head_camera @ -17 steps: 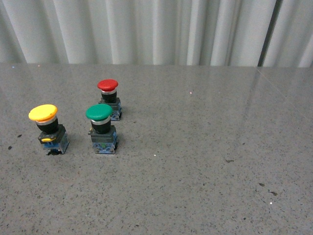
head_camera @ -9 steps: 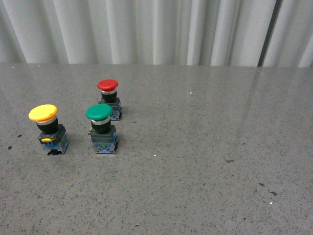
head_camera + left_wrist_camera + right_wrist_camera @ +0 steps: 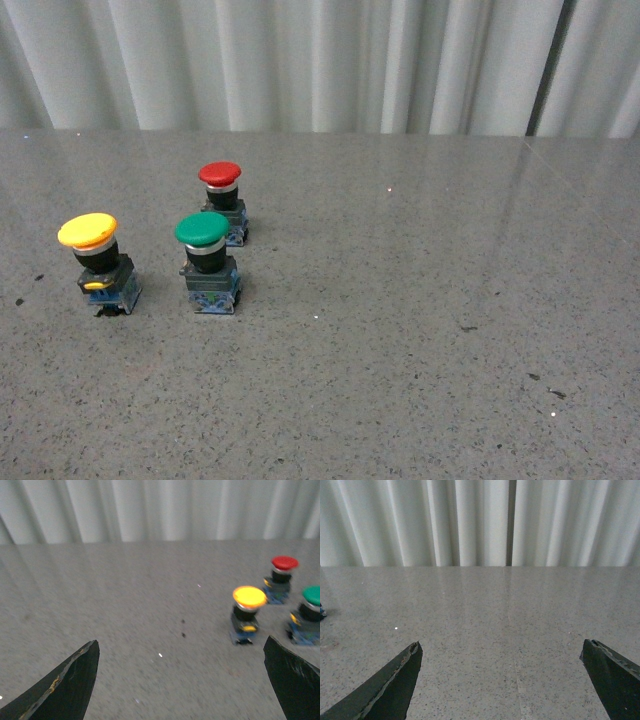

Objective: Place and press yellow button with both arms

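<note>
The yellow button (image 3: 99, 265) stands upright on the grey table at the left in the front view, wide yellow cap over a black neck and blue-grey base. It also shows in the left wrist view (image 3: 247, 612), ahead of the jaws and nearer one fingertip. My left gripper (image 3: 182, 680) is open and empty above bare table, well short of the button. My right gripper (image 3: 502, 680) is open and empty over bare table, with no button between its jaws. Neither arm shows in the front view.
A green-capped button (image 3: 207, 262) stands just right of the yellow one, and a red-capped button (image 3: 222, 200) stands behind it; both show in the left wrist view (image 3: 310, 615) (image 3: 281, 577). A white pleated curtain (image 3: 320, 60) closes the table's far edge.
</note>
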